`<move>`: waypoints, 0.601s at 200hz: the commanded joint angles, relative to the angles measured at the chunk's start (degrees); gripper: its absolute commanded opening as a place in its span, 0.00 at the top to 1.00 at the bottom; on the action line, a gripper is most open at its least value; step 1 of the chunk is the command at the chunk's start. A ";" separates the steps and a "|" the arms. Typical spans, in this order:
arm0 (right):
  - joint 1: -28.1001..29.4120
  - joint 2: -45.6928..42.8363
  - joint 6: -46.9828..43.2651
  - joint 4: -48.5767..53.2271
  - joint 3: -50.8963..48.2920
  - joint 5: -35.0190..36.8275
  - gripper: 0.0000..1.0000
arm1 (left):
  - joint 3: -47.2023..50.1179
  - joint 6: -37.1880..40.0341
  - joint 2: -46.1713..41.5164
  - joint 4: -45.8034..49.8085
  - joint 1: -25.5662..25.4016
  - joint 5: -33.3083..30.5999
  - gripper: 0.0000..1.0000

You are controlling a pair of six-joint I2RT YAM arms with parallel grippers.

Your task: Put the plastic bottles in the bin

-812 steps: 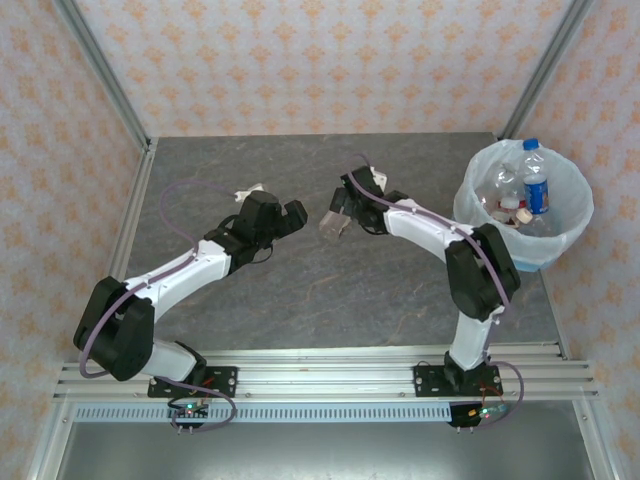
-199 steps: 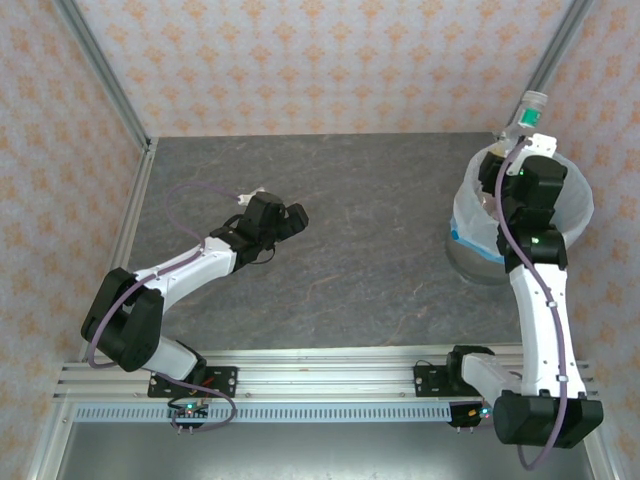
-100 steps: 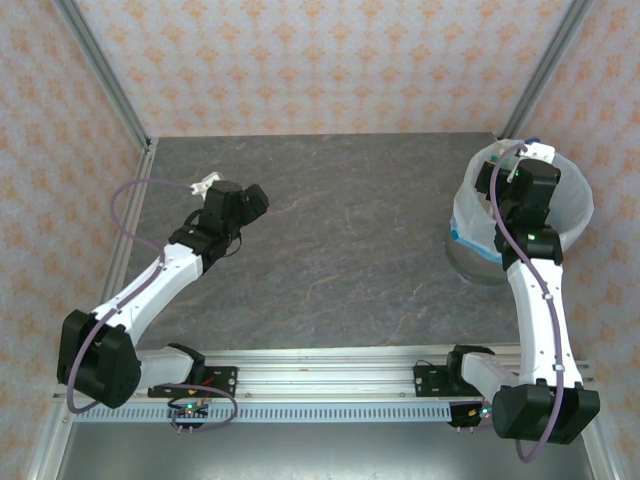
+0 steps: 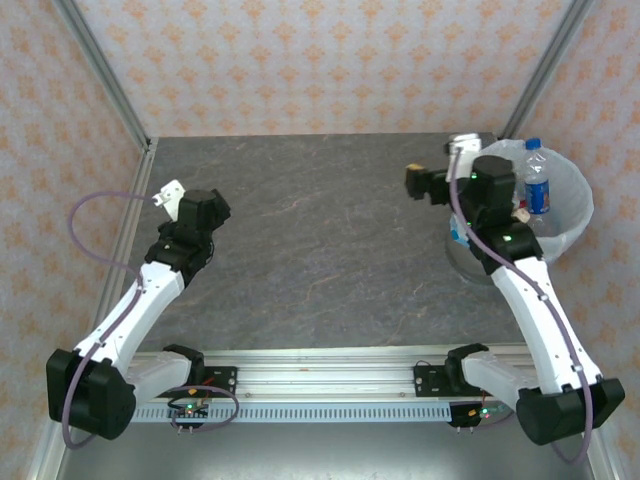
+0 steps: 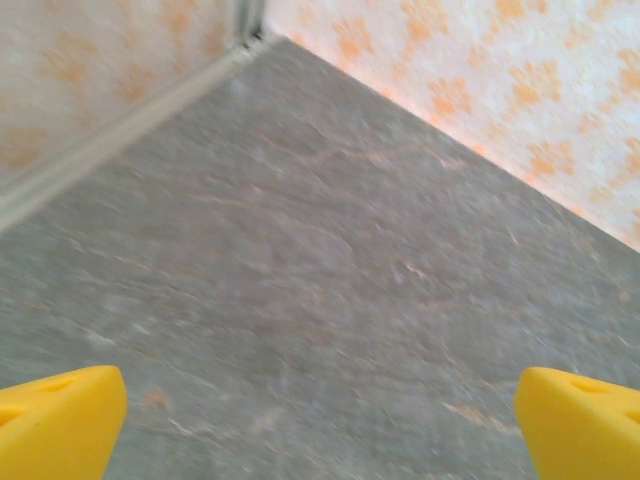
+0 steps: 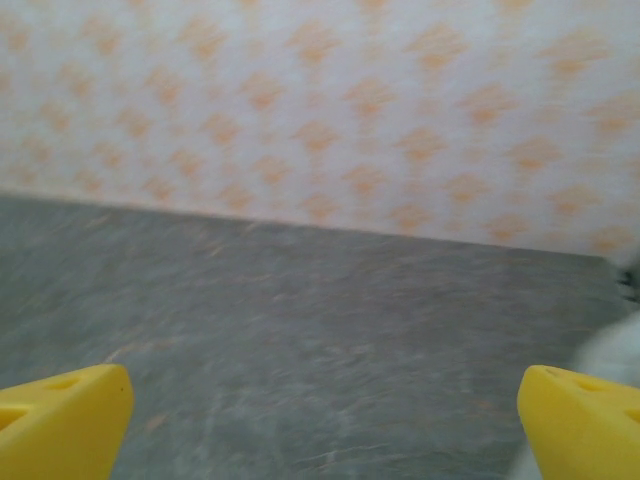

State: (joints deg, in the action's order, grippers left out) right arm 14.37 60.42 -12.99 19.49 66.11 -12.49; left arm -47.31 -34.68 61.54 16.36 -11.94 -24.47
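Both claws released, empty: left claw (image 5: 320,425), right claw (image 4: 421,183) just beside bin (image 4: 578,218). Bottle (image 4: 537,182) inside. Withdraw right arm without snagging the liner.

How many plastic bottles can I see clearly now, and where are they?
1: a blue-labelled bottle stands upright inside the bin. Others may lie hidden lower in it, behind the right arm.

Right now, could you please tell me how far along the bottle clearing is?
Done: the plastic bottles in sight, among them an upright blue-labelled one, sit inside the bin. In hand: nothing; the right gripper, just left of the bin, and the left gripper, near the left edge of the table, are both open and hold nothing. Left: probably only parking the arms.
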 commanded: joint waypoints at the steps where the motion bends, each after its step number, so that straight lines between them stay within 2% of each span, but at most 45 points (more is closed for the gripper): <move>1: 2.31 4.50 -4.11 -2.90 -3.63 -5.87 0.01 | 2.71 6.13 -1.90 -1.32 0.26 -12.41 0.00; 14: 2.33 7.09 -2.57 -5.59 -6.26 -6.11 0.01 | 4.92 10.80 -1.24 -5.95 0.38 -16.07 0.00; 32: 2.33 11.36 -2.17 -11.05 -11.27 -3.37 0.01 | 11.06 19.55 0.06 -19.78 1.03 -16.54 0.00; 50: 1.65 14.68 -2.47 -17.25 -15.97 0.43 0.01 | 14.58 21.49 2.34 -27.77 4.50 -8.53 0.00; 74: -2.10 17.98 1.03 -23.99 -20.88 0.82 0.01 | 14.88 23.01 9.10 -33.37 7.29 0.88 0.00; 83: -4.08 19.15 2.96 -26.48 -22.78 0.97 0.01 | 14.66 24.35 11.85 -35.91 7.47 2.48 0.00; 94: -5.76 19.94 4.05 -28.22 -24.45 0.80 0.01 | 12.47 24.91 13.28 -34.06 7.65 3.78 0.00; 106: -7.25 20.98 4.17 -31.13 -26.67 0.93 0.01 | 12.62 26.53 14.66 -37.63 7.65 5.46 0.00; 120: -8.23 22.21 3.32 -35.29 -29.46 0.94 0.01 | 11.09 28.32 16.10 -36.71 7.74 7.42 0.00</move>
State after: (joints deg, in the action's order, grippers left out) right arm 7.60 81.03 -10.76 -4.64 40.14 -13.19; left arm -33.04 -11.53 76.36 -14.28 -4.60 -22.09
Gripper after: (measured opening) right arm 0.991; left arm 0.998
